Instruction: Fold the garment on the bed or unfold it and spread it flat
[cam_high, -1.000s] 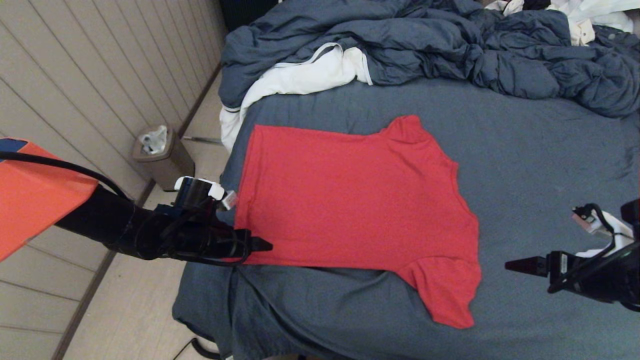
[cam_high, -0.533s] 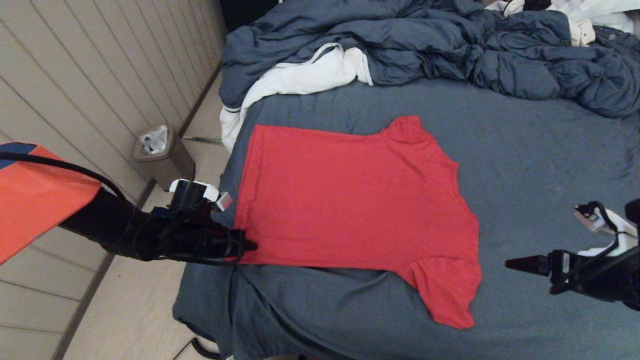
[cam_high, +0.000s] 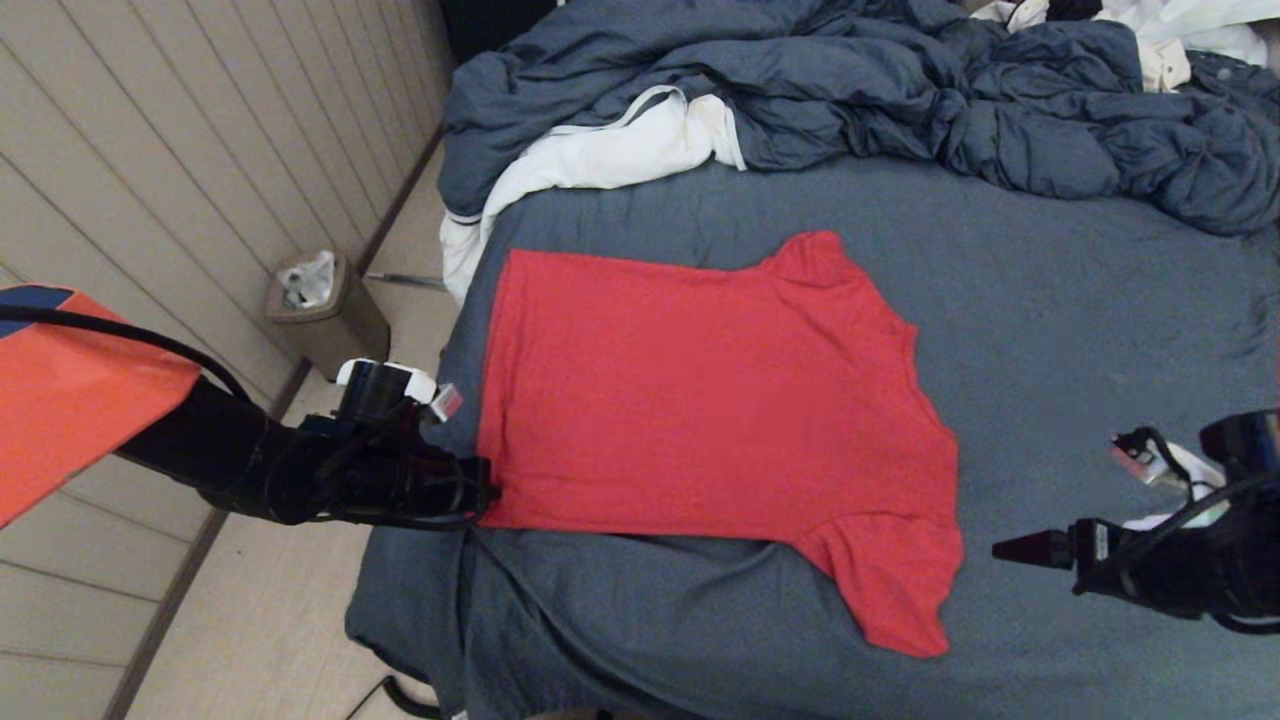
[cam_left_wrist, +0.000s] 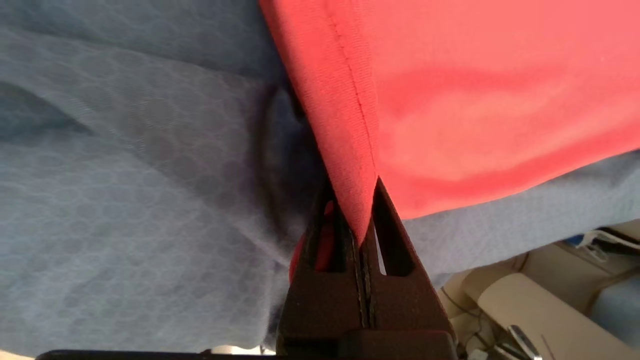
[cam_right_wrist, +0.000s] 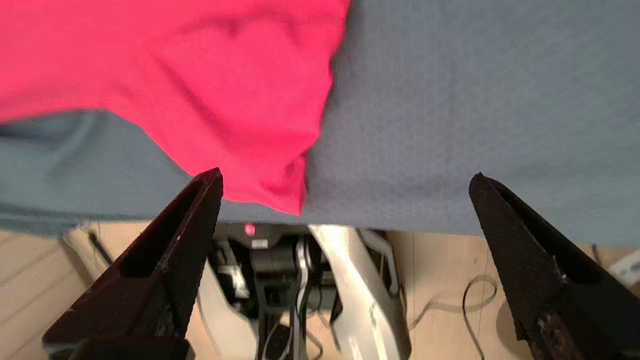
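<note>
Landmark for all entries: the garment (cam_high: 715, 415), a red short-sleeved T-shirt lying nearly flat on the bed (cam_high: 1080, 300), hem toward the wall side, collar toward the robot's right.

1. Near sleeve (cam_high: 895, 580): hangs off the garment's near right corner, slightly bunched, pointing toward the foot of the bed.
2. Right gripper (cam_high: 1010, 549): just beyond that sleeve on the collar side, apart from the cloth; fingers (cam_right_wrist: 165, 255) spread wide, holding nothing.
3. Left gripper (cam_high: 488, 492): at the garment's near hem corner; fingers (cam_left_wrist: 390, 235) pressed together, clamped on the stitched hem edge.
4. Sheet: creased in long ridges running from the pinched corner toward the foot of the bed.
5. White cloth (cam_high: 600, 155): beyond the garment's far hem corner, draped over the bed's edge.
6. Duvet (cam_high: 900, 90): heaped well beyond the garment's far edge.
7. Waste bin (cam_high: 320, 310): on the floor, off the hem side.

Handling note, by judgement: thin knit stretches, so draw the held corner gently and low; the free gripper would best take the near sleeve or shoulder before any fold, so both near corners travel together without dragging the sheet.
</note>
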